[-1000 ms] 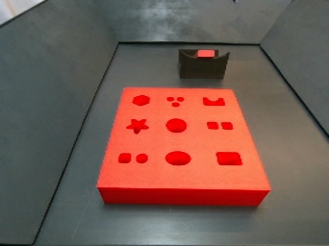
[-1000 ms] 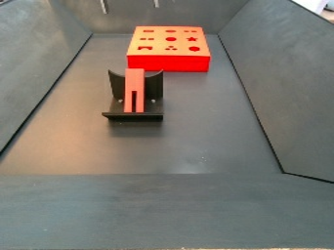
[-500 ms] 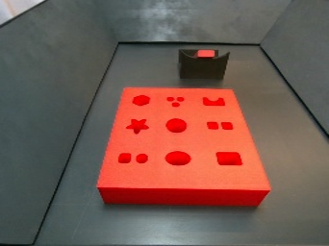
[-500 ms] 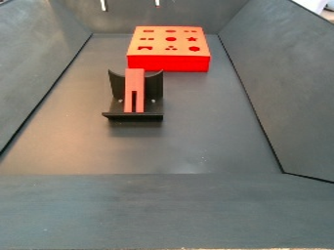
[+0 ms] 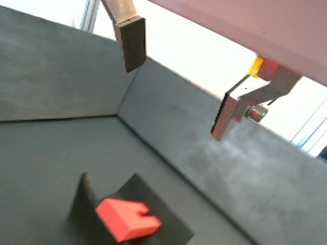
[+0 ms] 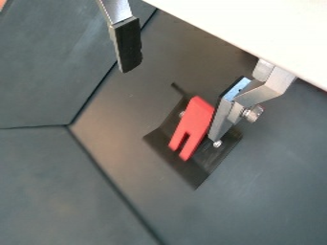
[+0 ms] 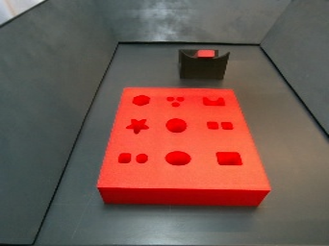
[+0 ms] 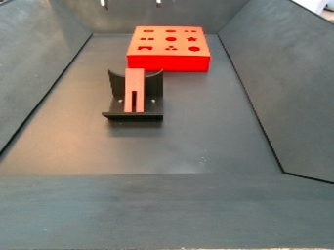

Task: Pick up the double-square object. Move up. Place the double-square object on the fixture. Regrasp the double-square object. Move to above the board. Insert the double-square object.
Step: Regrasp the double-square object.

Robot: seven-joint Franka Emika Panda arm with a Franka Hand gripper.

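Observation:
The double-square object [image 8: 135, 90] is a red oblong block resting in the dark fixture [image 8: 133, 115], apart from the fingers. It shows in both side views, with its end [image 7: 205, 54] poking out of the fixture's notch [image 7: 203, 69]. The board [image 7: 180, 144] is a large red slab with cut-out holes, lying flat on the floor [image 8: 170, 47]. My gripper [image 6: 179, 77] hangs open well above the fixture, nothing between its fingers. Both wrist views look down past the gripper [image 5: 183, 77] onto the double-square object [image 5: 125, 218] [image 6: 192, 127] on the fixture [image 5: 90, 201] [image 6: 194, 165].
Dark sloping walls [image 7: 64, 86] ring the grey floor [image 8: 196, 137]. The board and the fixture stand a short gap apart along the floor's length.

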